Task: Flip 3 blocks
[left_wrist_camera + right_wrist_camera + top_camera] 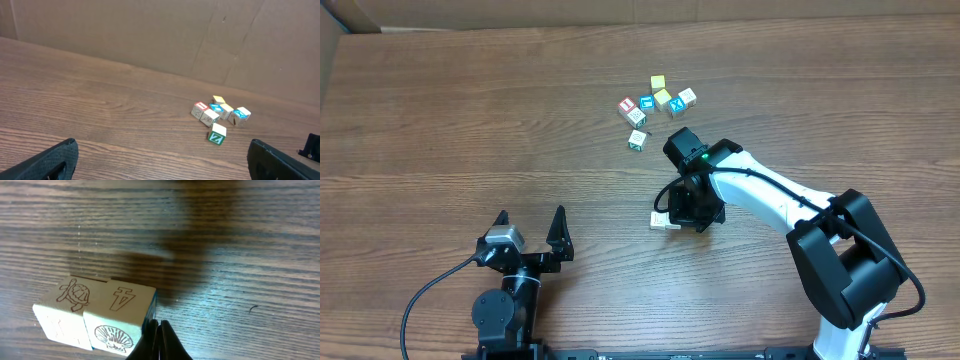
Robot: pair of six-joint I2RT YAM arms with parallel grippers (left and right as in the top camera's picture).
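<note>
The right gripper (158, 335), fingers pressed together and holding nothing, is sitting just beside the right edge of two pale blocks (120, 311) lying side by side on the table (250, 255). Its arm (770, 188) is stretching leftward, wrist angling down. The left gripper (531, 216) is resting spread wide, well apart.

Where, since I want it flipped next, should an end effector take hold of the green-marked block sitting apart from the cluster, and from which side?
Probably by two opposite side faces, coming straight down from above. The green-marked block is a small cube lying flat, with bare table all round it and clear of the cluster; match the wrist to its slight skew.
</note>
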